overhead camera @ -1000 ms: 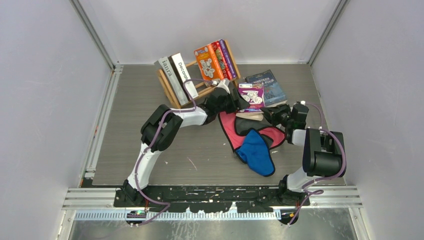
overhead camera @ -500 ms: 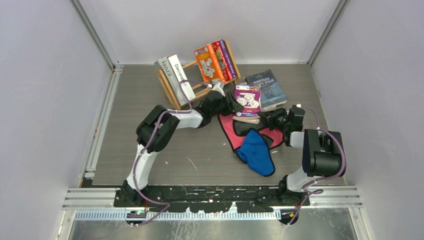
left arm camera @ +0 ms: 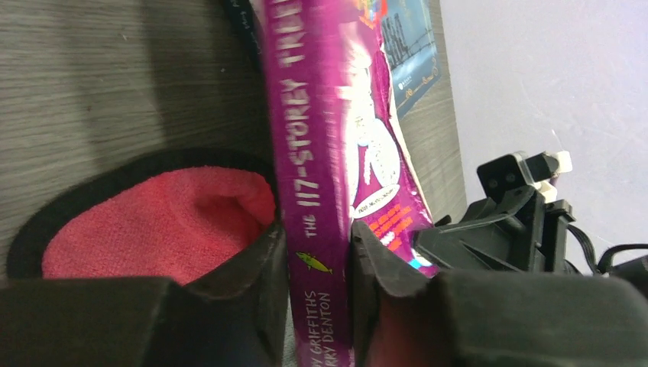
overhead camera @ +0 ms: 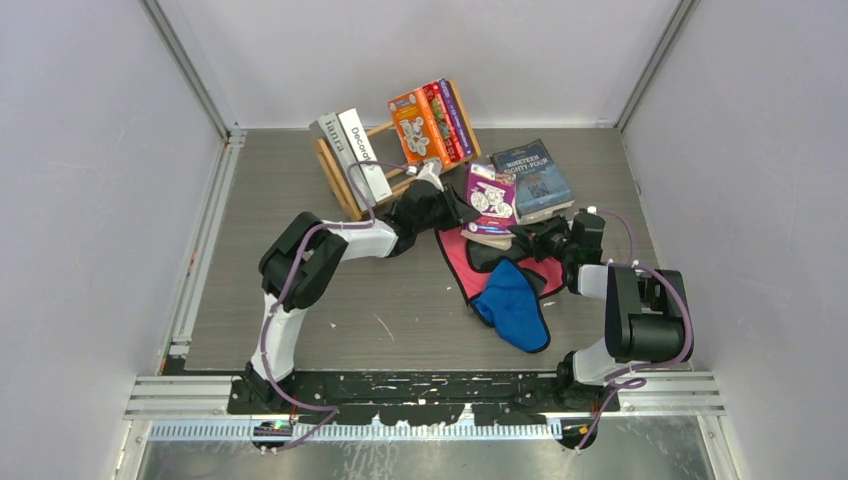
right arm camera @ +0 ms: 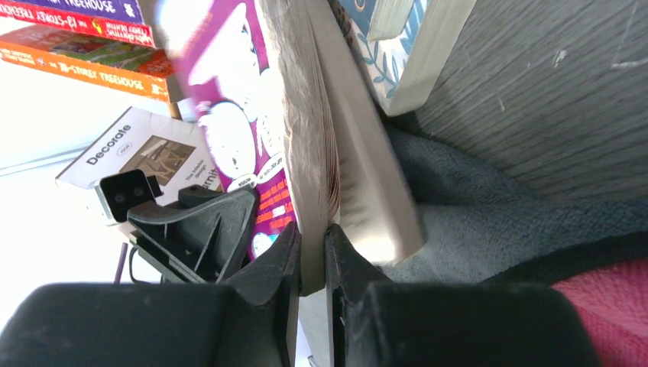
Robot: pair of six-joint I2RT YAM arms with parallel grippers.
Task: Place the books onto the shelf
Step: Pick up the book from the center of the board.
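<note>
A purple paperback (overhead camera: 491,190) is nearly flat, cover up, over the cloths, held from both sides. My left gripper (overhead camera: 461,207) is shut on its spine (left arm camera: 315,183), one finger on each face. From the right, my right gripper (overhead camera: 530,238) is shut on the same book's page edge (right arm camera: 309,153). The light-wood shelf (overhead camera: 383,172) stands at the back. It holds a grey book and the white "Decorate" book (overhead camera: 352,150) at its left end, and orange, red and purple paperbacks (overhead camera: 431,120) at its right end. A dark blue book (overhead camera: 535,176) lies flat to the right.
A red cloth (overhead camera: 458,262), a grey cloth (overhead camera: 492,250) and a blue cloth (overhead camera: 512,305) lie heaped under and in front of the held book. Another book with a floral cover (right arm camera: 386,53) lies under the dark blue one. White walls close in the back and both sides.
My left gripper has closed on the purple book's spine. The book has shifted left, toward the shelf. My right gripper has followed it leftward, still gripping the page edge.
</note>
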